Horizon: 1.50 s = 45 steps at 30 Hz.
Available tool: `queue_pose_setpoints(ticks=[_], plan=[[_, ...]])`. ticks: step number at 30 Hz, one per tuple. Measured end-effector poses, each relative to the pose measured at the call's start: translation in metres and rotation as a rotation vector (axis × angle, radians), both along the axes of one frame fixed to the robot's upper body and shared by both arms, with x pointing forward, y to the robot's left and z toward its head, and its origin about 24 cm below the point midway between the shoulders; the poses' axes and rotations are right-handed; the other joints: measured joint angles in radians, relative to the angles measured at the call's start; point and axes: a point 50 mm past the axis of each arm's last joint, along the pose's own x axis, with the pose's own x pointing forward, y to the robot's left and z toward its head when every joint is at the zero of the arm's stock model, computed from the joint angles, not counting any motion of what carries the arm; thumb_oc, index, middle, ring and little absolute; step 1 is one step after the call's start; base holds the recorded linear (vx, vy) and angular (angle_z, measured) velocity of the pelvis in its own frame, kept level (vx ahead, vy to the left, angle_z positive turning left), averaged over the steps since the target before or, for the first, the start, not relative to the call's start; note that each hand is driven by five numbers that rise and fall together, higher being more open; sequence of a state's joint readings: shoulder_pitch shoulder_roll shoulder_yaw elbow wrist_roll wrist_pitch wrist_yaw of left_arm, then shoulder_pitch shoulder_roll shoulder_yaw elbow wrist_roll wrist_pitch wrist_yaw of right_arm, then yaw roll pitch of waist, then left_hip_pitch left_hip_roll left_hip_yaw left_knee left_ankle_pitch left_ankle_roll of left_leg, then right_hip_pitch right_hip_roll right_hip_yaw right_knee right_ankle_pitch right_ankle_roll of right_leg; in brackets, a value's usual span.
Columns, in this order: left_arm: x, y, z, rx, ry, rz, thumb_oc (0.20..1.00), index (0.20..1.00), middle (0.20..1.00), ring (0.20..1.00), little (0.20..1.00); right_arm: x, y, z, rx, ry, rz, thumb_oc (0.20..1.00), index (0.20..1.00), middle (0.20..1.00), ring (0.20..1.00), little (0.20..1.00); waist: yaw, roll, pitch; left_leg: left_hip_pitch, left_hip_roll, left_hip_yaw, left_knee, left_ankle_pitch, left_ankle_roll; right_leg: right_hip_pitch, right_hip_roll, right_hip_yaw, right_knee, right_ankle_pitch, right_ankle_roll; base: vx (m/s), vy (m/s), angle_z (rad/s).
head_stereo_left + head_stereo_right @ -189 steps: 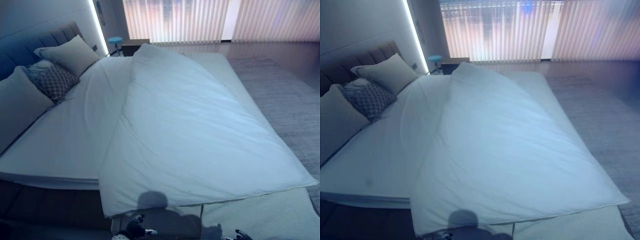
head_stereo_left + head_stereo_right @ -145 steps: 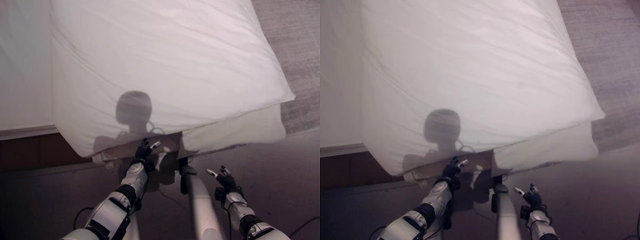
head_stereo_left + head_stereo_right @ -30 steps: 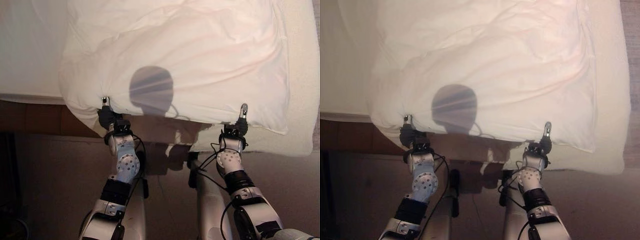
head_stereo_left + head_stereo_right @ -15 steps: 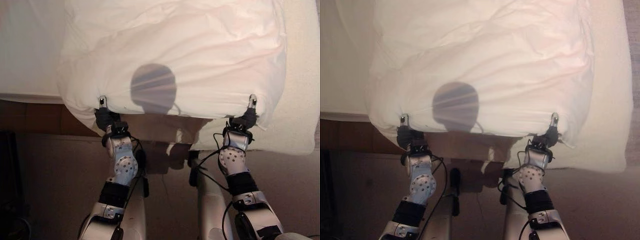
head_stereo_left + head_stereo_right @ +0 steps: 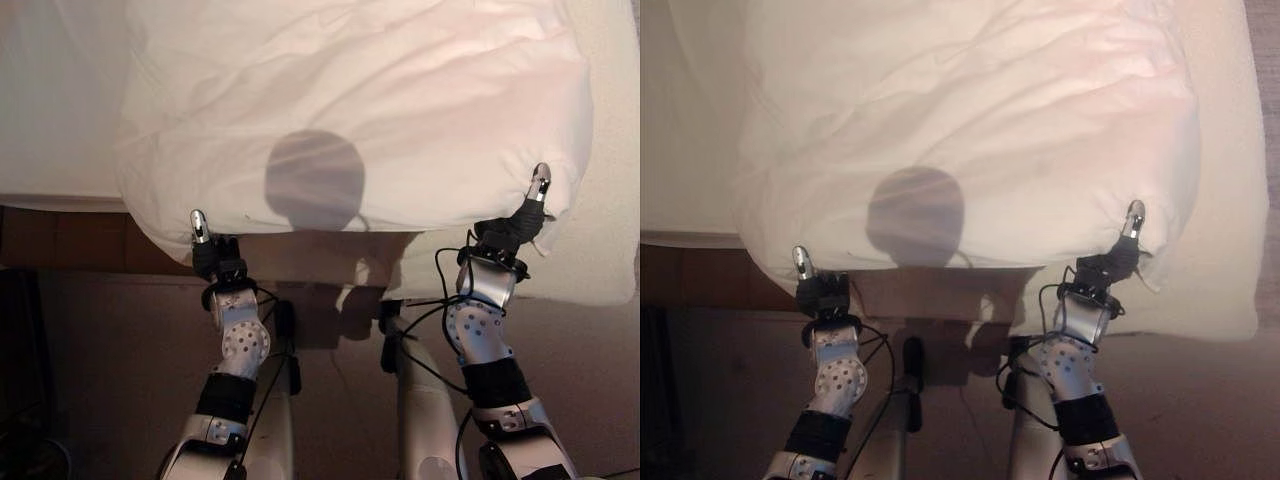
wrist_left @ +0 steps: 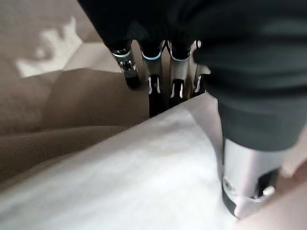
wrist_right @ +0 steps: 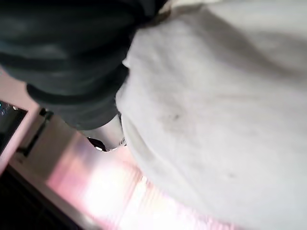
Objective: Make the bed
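left robot hand [image 5: 205,250]: open at the duvet [image 5: 350,110] edge
right robot hand [image 5: 520,215]: gripping the duvet's corner
bed [image 5: 50,120]: half covered

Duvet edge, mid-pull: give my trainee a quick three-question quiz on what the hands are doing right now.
1. True or false: both hands grip the duvet at its near edge.
2. Which hand is nearer the duvet's corner? A) left hand B) right hand
3. Fill in: under the duvet lies the white ____.

Key:
1. False; the left wrist view shows the fingers and thumb spread open.
2. B.
3. Mattress.
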<state>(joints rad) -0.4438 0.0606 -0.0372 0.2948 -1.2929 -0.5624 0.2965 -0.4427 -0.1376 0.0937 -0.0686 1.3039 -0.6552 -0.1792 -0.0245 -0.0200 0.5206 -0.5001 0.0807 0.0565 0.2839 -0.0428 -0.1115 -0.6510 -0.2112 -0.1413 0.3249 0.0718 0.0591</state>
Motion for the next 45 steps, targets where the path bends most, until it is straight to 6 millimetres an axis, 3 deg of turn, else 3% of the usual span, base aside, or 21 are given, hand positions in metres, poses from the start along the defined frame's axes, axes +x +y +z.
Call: queue_pose_setpoints(ticks=[13,26,37,44,45], plan=[[0.017,-0.002,0.003,-0.057,0.024,0.0,1.0,1.0,1.0,1.0,1.0,-0.005,0.017,0.003,-0.033,-0.036,0.073,0.2,0.2,0.2,0.2,0.2,-0.043,-0.013,-0.008,-0.025,0.009,0.025,0.029,-0.014,-0.002,-0.021,0.016,0.028,-0.018,0.024,-0.001,0.01,0.005,-0.06],[-0.005,-0.006,-0.031,-0.081,0.071,-0.028,1.0,1.0,1.0,1.0,1.0,-0.006,0.014,0.005,-0.048,-0.045,0.069,0.2,0.2,0.2,0.2,0.2,-0.039,-0.017,-0.008,-0.019,0.01,0.025,0.029,-0.015,-0.002,-0.016,0.017,0.028,-0.017,0.024,-0.001,0.0,0.0,0.0],[0.011,-0.003,-0.002,-0.052,-0.043,-0.053,1.0,1.0,1.0,1.0,1.0,-0.007,0.015,0.002,-0.06,-0.047,0.072,0.2,0.2,0.2,0.2,0.2,-0.04,-0.023,-0.011,-0.022,0.011,0.026,0.037,-0.018,-0.003,-0.015,0.018,0.029,-0.015,0.024,-0.001,0.0,0.0,0.0],[0.015,-0.005,0.004,-0.037,-0.063,-0.069,1.0,1.0,1.0,1.0,1.0,-0.005,0.015,0.0,-0.046,-0.061,0.095,0.2,0.2,0.2,0.2,0.2,-0.042,-0.023,-0.012,-0.027,0.011,0.027,0.053,-0.024,-0.001,-0.016,0.019,0.035,-0.014,0.025,0.0,0.0,0.0,0.0],[0.015,-0.004,0.004,-0.034,-0.066,-0.069,0.9,0.9,0.9,0.9,0.9,-0.005,0.015,0.0,-0.045,-0.06,0.097,0.2,0.2,0.2,0.2,0.2,-0.042,-0.024,-0.012,-0.029,0.011,0.027,0.057,-0.027,0.0,-0.016,0.019,0.035,-0.014,0.026,0.001,0.0,0.0,0.0]])
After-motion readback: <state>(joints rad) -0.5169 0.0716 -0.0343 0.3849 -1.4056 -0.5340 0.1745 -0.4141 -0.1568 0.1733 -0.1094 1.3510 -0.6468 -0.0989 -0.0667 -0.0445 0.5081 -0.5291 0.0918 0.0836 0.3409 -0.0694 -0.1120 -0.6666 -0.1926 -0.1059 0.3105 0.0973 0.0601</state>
